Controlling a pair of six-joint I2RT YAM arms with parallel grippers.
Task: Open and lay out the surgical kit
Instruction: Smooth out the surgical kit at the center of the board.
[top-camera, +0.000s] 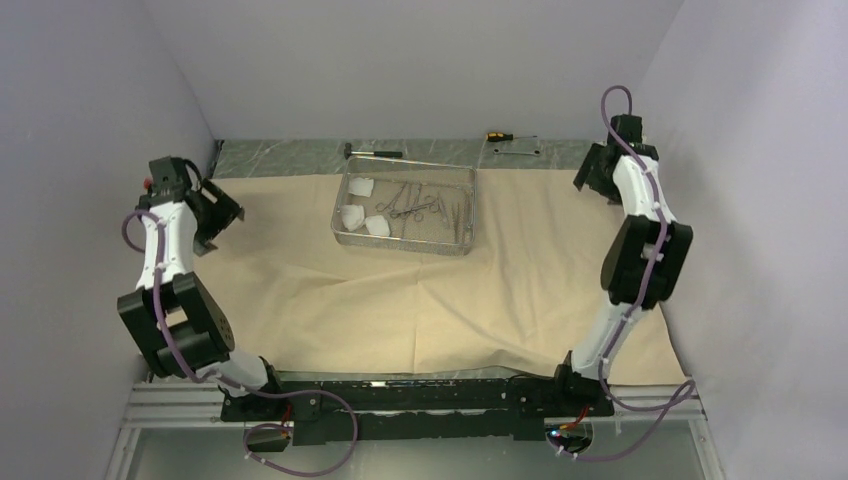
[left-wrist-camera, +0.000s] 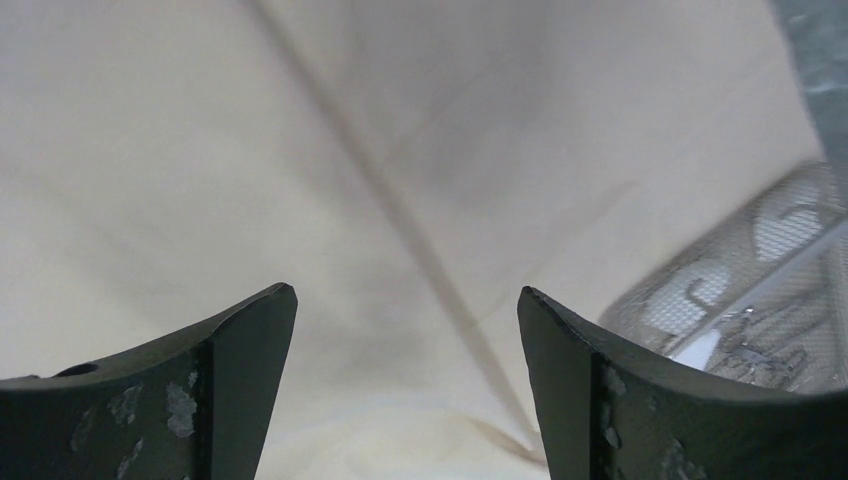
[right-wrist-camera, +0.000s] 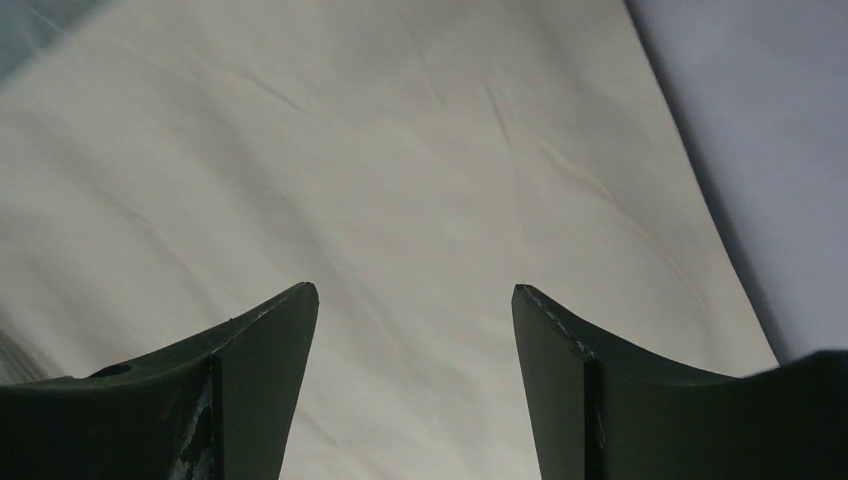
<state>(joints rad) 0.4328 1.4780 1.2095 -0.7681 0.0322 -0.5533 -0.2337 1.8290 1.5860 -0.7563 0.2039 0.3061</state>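
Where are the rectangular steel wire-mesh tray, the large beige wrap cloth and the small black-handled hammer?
rectangular steel wire-mesh tray (top-camera: 405, 244): top view, near wall.
large beige wrap cloth (top-camera: 400, 310): top view, bare middle.
small black-handled hammer (top-camera: 378, 154): top view, handle.

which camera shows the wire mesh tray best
The top external view: the whole mesh tray sits on the beige cloth, contents visible. The left wrist catches only a blurred corner at its right edge. The right wrist shows just cloth, no tray.
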